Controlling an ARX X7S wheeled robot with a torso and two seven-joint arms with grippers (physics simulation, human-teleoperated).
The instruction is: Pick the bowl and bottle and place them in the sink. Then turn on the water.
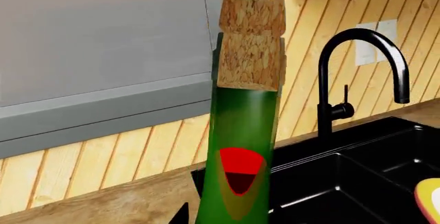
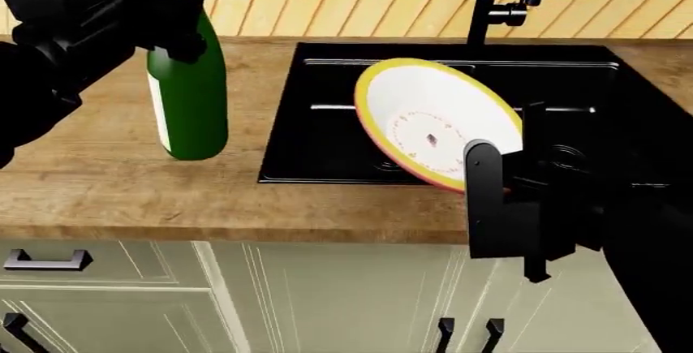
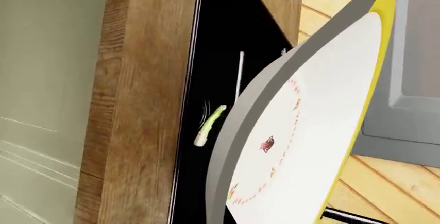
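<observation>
Bowl [image 2: 433,130] tilts over sink [image 2: 324,158], seemingly clamped by right gripper [image 2: 482,162]; left gripper [image 2: 162,16] grips bottle [image 2: 190,101].

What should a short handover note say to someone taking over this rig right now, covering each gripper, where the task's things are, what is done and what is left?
Left gripper: shut on the bottle, held by its neck, upright at the countertop left of the sink; not yet in.
Right gripper: shut on the bowl at its near rim, tilted steeply over the sink; whether it touches the basin I cannot tell.
A small green stalk lies in the basin.
Faucet: no water seen.
Done: both things grasped.
Left: release the bowl in the sink, put the bottle in, turn the faucet lever.
</observation>
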